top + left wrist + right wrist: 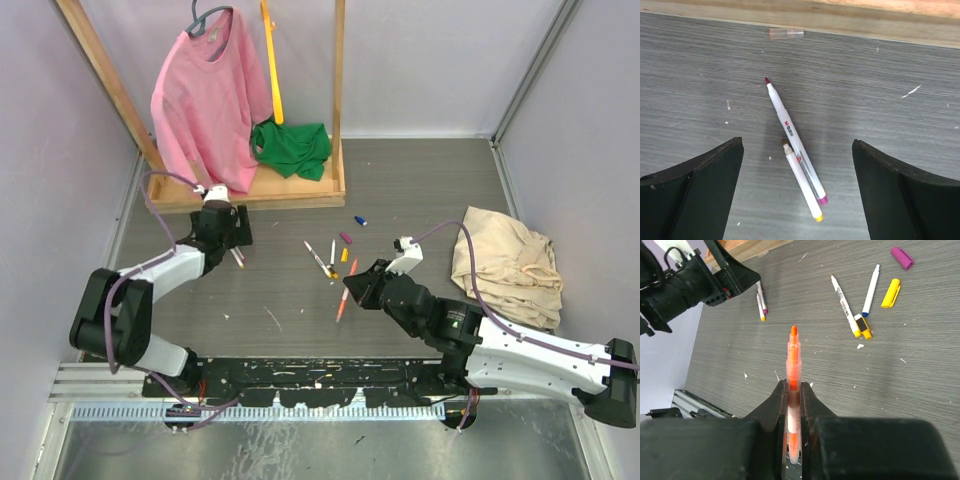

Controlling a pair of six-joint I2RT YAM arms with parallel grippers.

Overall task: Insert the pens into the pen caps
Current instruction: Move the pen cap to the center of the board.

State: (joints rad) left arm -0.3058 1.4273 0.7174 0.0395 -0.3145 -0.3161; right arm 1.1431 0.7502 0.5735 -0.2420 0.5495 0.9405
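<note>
My left gripper (pixel 797 147) hangs open over two white pens lying side by side on the table. One is a magenta pen (pixel 785 122); the other is a shorter pen with a yellow end (pixel 802 187). A clear pen cap (pixel 786 33) lies beyond them by the wooden base. My right gripper (pixel 794 390) is shut on an orange pen (pixel 794 352) with a translucent orange cap over its front end. Mid-table lie a yellow-ended pen (pixel 844 302), a blue-tipped pen (pixel 870 290), a yellow cap (pixel 890 293), a magenta cap (pixel 902 257) and a blue cap (pixel 360 219).
A wooden rack (pixel 250 192) stands at the back, holding a pink shirt (pixel 205 95), a green cloth (pixel 292 148) and a yellow strap (pixel 272 60). A beige cloth (pixel 505 265) lies at the right. White flecks dot the grey table.
</note>
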